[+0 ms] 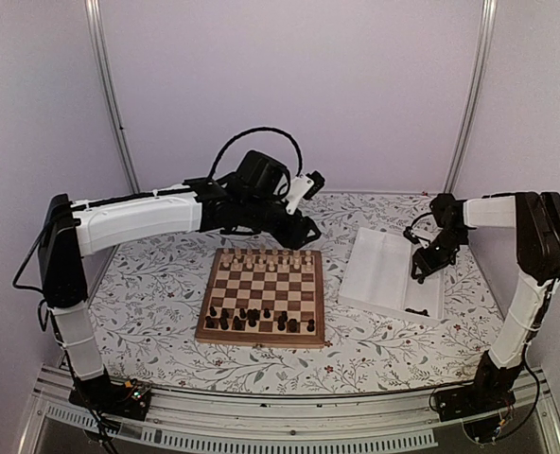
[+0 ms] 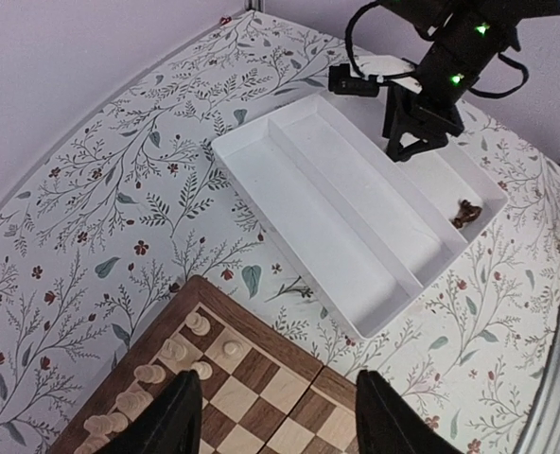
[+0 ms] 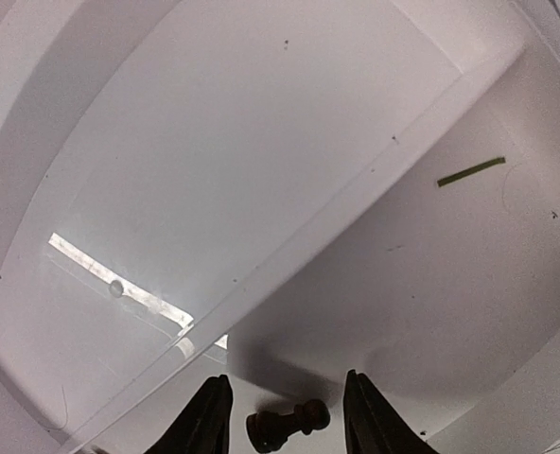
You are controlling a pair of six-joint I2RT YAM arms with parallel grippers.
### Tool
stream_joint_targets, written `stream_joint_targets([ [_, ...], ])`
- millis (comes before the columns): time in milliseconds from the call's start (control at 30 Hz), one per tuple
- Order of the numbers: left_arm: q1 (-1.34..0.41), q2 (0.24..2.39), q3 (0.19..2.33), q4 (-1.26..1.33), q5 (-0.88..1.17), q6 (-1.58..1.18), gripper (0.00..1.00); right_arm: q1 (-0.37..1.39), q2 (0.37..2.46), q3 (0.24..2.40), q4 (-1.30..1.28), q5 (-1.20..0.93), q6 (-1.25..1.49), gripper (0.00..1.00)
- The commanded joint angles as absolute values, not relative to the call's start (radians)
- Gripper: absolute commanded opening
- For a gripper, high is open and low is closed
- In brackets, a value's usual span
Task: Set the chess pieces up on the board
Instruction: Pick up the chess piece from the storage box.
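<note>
Wrapping up: we have the dark chess pieces (image 1: 256, 322) on the board (image 1: 261, 338) bar some stray pieces (image 3: 285, 423) lying in the tray (image 1: 379, 270), one under our spread, empty right gripper (image 3: 285, 378); left gripper (image 2: 278, 378) likewise spread.

White arms (image 1: 138, 219); black joints (image 1: 61, 257), cables (image 1: 261, 130); green LEDs (image 2: 480, 28), perhaps.

We see plain lilac walls (image 1: 289, 85) w/ soft even light, two alu posts (image 1: 110, 95) at back, desk (image 1: 148, 274) in leafy floral print
</note>
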State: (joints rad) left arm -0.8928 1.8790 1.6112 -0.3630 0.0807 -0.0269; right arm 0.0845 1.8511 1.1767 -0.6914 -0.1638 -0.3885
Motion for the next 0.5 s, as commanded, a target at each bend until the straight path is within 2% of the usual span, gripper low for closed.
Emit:
stream_joint_targets([
  [0,-0.896,1.901,1.640,-0.370,0.100,-0.020,0.57,0.080,1.890,1.215,-0.689,-0.152,-0.361,0.43],
  [233,-0.896,1.907,1.641,-0.370,0.102,-0.012,0.57,0.080,1.877,1.165,-0.676,-0.076,-0.366,0.43],
  [467,-0.896,1.918,1.644,-0.367,0.111,-0.002,0.58,0.078,1.813,1.102,-0.669,-0.018,-0.375,0.50],
])
